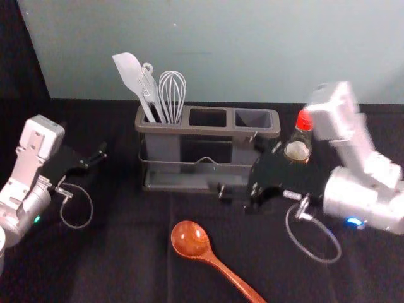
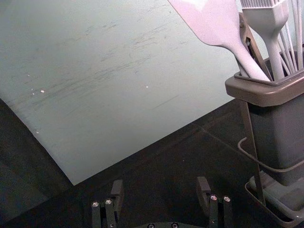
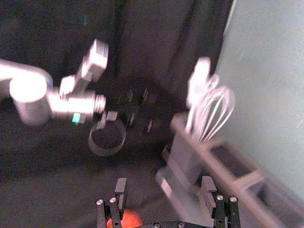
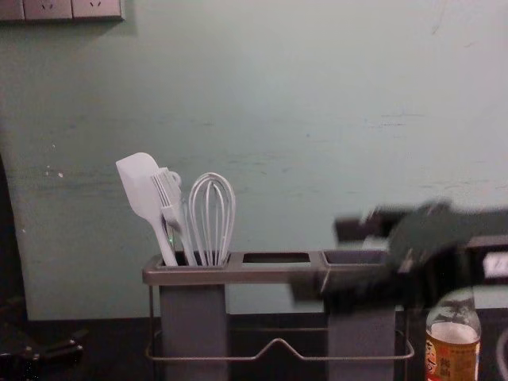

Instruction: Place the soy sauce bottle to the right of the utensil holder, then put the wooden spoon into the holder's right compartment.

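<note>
Both arms are silvery white, with boxy, round-cornered housings and smooth, rounded wrist barrels. On the left arm [image 1: 25,164], small dark screws dot the housing [image 1: 41,136], and a green light [image 1: 36,219] glows on the barrel [image 1: 26,211]. The right arm [image 1: 363,148] carries a blue light [image 1: 354,221] on its barrel [image 1: 372,202]. A thin grey cable [image 1: 91,208] loops below the left end effector [image 1: 95,158], and another grey cable [image 1: 312,255] loops below the right end effector [image 1: 238,164]. Both end effectors are black, with blocky fingers and round silver screws. The right one bears a white label [image 4: 495,264] with dark marks.
</note>
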You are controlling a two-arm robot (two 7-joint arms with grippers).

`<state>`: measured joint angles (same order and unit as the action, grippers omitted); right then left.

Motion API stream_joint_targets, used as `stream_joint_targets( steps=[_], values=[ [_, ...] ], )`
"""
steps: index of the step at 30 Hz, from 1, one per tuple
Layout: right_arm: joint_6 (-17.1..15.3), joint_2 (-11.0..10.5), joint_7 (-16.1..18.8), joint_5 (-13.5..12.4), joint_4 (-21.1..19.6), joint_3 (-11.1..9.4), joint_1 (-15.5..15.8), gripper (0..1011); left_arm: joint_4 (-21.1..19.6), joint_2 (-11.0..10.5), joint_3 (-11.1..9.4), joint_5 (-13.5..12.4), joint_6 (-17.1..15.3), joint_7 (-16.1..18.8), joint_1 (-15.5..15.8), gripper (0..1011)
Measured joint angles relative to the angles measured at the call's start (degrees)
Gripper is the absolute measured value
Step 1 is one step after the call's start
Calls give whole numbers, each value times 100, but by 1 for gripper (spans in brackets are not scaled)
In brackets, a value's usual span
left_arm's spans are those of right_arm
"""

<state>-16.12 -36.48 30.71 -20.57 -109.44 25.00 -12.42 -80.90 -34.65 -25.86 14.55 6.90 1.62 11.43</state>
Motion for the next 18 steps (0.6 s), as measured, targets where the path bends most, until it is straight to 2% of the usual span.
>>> stream_joint_targets(
  steps=[1,4,5,6,7,11,18],
  values=[
    [-378,-11,8,57,0,181,-142,1002,0,0,0,0,0,0,0,1005],
    [-986,-10,67,136,37,482,-404,1002,0,0,0,0,0,0,0,1005],
    [-1363,6,115,195,79,688,-582,1000,0,0,0,0,0,0,0,1005],
    [-1540,19,135,225,100,775,-661,1000,0,0,0,0,0,0,0,1005],
    [-1831,52,174,286,144,944,-817,1002,0,0,0,0,0,0,0,1005],
    [-2375,173,211,438,247,1295,-1107,1002,0,0,0,0,0,0,0,1005],
    [-2916,450,168,685,431,1625,-1379,1002,0,0,0,0,0,0,0,1005]
  ],
)
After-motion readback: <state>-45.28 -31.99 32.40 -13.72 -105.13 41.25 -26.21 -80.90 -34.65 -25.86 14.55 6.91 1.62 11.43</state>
